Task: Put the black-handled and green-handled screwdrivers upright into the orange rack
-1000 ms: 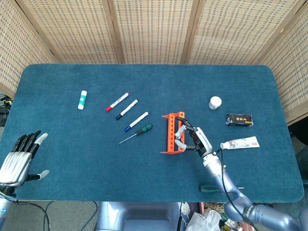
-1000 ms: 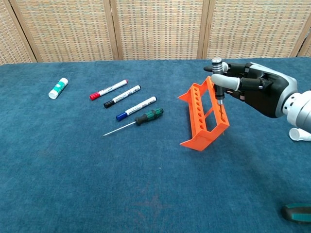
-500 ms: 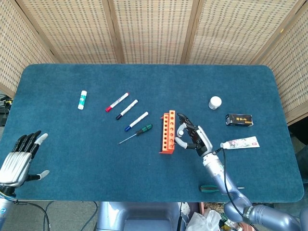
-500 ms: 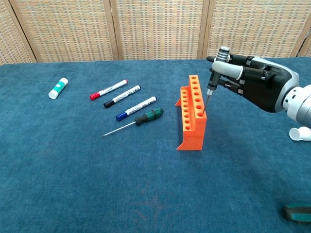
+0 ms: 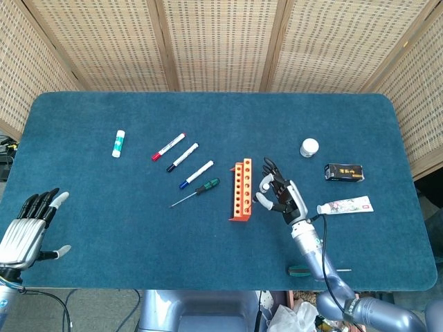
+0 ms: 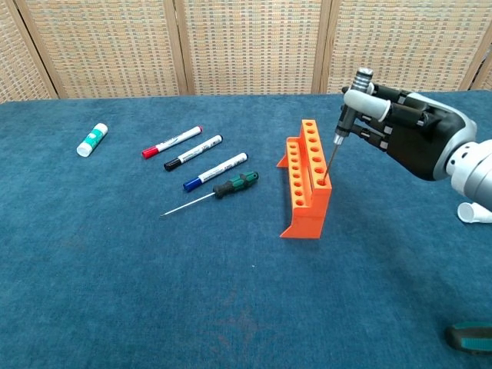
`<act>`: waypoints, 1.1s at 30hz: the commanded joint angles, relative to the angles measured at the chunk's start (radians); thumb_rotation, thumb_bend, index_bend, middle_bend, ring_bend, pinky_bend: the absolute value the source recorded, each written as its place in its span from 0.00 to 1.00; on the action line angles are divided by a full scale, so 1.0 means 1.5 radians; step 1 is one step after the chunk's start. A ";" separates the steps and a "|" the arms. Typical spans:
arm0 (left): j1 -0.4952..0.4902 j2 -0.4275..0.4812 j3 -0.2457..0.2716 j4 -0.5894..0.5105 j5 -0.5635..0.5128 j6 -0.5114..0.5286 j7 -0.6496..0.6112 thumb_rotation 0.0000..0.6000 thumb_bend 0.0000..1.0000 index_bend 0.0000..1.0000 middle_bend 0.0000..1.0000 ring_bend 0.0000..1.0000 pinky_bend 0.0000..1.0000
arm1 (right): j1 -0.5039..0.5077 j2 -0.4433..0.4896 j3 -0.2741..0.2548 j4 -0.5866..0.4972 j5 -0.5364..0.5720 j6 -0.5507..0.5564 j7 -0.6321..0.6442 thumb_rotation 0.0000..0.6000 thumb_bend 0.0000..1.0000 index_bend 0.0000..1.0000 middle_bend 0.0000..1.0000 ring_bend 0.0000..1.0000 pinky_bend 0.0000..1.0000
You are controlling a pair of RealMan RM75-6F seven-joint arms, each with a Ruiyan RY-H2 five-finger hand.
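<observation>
The orange rack (image 5: 241, 189) (image 6: 306, 178) stands upright mid-table, holes up. My right hand (image 5: 280, 194) (image 6: 407, 132) is just to its right and pinches the black-handled screwdriver (image 6: 333, 156), tilted with its handle up. Its thin shaft slants down to the rack's near right top edge; whether the tip sits in a hole I cannot tell. The green-handled screwdriver (image 5: 197, 191) (image 6: 230, 187) lies flat on the cloth left of the rack, tip pointing left. My left hand (image 5: 28, 228) hovers at the table's near left edge with fingers apart and nothing in it.
Red, black and blue markers (image 5: 182, 157) (image 6: 192, 153) lie beyond the green screwdriver, a glue stick (image 5: 119, 143) further left. A white jar (image 5: 309, 147), a black box (image 5: 344, 172) and a tube (image 5: 346, 206) sit to the right. Another green-handled tool (image 5: 301, 270) lies at the front edge.
The rack, tipped over on its side a second ago, now stands upright. My right hand has drawn slightly right and up with the black-handled screwdriver.
</observation>
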State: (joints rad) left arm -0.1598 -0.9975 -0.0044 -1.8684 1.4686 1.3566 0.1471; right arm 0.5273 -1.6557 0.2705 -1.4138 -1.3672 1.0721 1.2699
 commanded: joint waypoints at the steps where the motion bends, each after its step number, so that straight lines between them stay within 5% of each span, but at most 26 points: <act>1: 0.000 0.000 0.000 0.000 0.000 0.000 0.000 1.00 0.00 0.00 0.00 0.00 0.00 | -0.004 -0.007 -0.004 0.005 -0.001 0.003 0.006 1.00 0.48 0.64 0.00 0.00 0.00; 15: -0.001 0.001 0.000 0.000 -0.001 -0.003 -0.004 1.00 0.00 0.00 0.00 0.00 0.00 | -0.010 -0.050 -0.024 0.053 -0.022 0.016 0.018 1.00 0.48 0.64 0.00 0.00 0.00; 33: -0.002 0.002 0.000 -0.001 -0.003 -0.004 -0.005 1.00 0.00 0.00 0.00 0.00 0.00 | 0.000 -0.091 -0.052 0.123 -0.056 0.039 -0.088 1.00 0.48 0.64 0.00 0.00 0.00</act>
State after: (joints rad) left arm -0.1626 -0.9939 -0.0043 -1.8696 1.4638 1.3502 0.1390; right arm 0.5269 -1.7907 0.1952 -1.2322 -1.4514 1.1318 1.1441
